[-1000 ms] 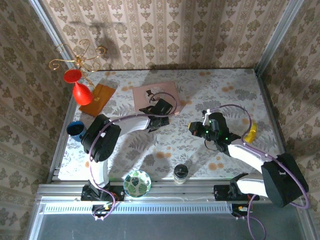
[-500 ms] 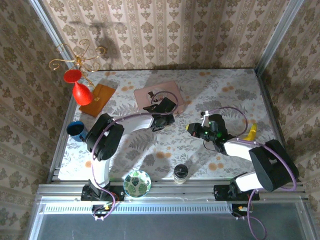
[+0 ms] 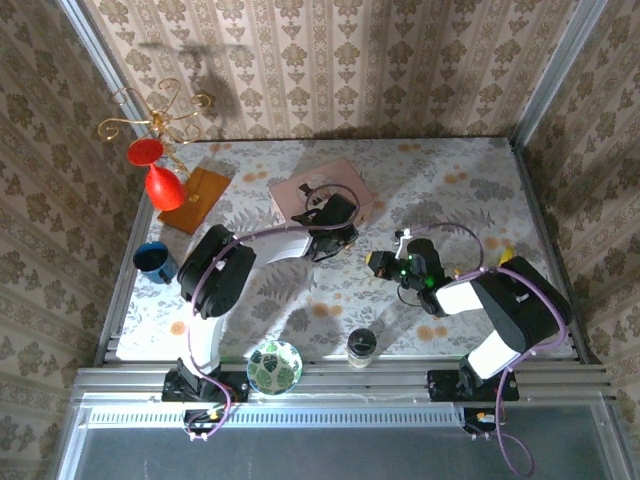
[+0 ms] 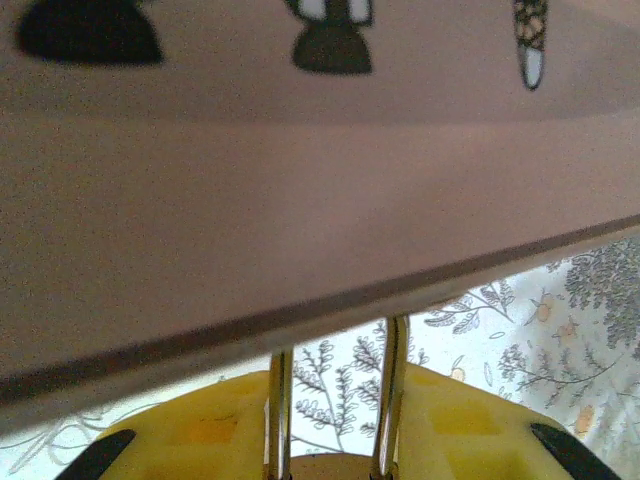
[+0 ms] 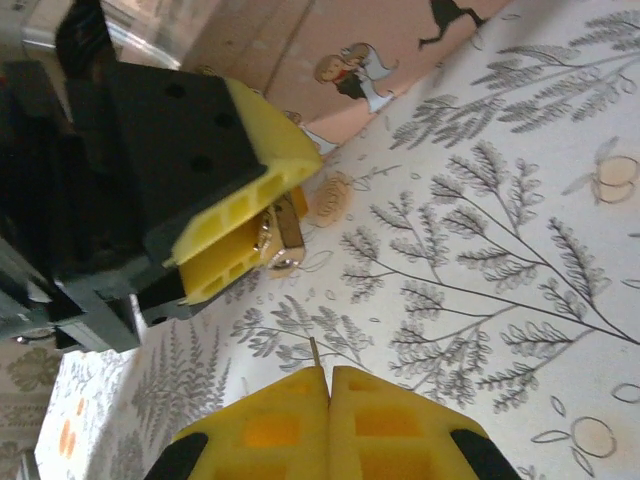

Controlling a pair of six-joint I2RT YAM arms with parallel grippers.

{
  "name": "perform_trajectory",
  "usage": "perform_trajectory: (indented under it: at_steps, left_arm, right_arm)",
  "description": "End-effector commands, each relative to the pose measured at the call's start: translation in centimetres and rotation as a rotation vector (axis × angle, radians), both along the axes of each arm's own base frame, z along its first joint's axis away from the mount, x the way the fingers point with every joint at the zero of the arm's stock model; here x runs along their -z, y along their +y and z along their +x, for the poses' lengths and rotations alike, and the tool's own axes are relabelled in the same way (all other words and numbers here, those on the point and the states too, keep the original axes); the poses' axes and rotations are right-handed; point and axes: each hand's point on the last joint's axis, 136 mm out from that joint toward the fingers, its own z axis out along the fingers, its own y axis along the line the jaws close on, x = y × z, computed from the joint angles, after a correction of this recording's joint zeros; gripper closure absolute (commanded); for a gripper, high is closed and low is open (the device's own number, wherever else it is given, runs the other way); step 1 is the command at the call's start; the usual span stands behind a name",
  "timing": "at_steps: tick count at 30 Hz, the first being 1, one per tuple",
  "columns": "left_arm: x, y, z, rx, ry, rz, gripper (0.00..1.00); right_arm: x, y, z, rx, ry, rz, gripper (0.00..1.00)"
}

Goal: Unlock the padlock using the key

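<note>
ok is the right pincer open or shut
Shut. In the right wrist view the right pincer presses its yellow fingers together with no gap, clamping a thin metal sliver, probably the key.

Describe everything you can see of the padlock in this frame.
The padlock is tiny, pale brass-coloured metal, clamped between the yellow pads of the left end effector. In the left wrist view its shackle shows as two shiny legs running up to the edge of the pink box; the bow is hidden, so locked or not is unclear. The key, in the shut right end effector, points towards it without touching.
</note>
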Motion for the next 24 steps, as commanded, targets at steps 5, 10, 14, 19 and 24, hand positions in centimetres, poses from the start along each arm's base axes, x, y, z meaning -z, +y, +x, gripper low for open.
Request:
perform_trajectory:
  at_steps: [5,10,14,19,24]
  left_arm:
    - [-1.1,-2.5,0.6,-0.04,0.02,-0.137,1.0]
    - [-0.9,-2.5,0.5,-0.062,0.044,-0.171,1.0]
    - [-1.0,-2.5,0.6,-0.068,0.044,-0.194,1.0]
    - [-0.9,-2.7,0.4,-0.066,0.054,-0.214,1.0]
    - [-0.5,-2.3,0.3,-0.081,0.064,-0.22,1.0]
  right_arm:
    - [-1.4,-0.1,1.9,0.084,-0.112,0.062,1.0]
    - [-1.6,0.0,2.5,0.109,-0.148,0.079,1.0]
    - [-1.4,0.3,3.0,0.114,-0.15,0.09,1.0]
    - [-1.2,0.6,3.5,0.122,-0.158,0.107,1.0]
    - [-1.5,0.8,3.8,0.118,-0.171,0.108,1.0]
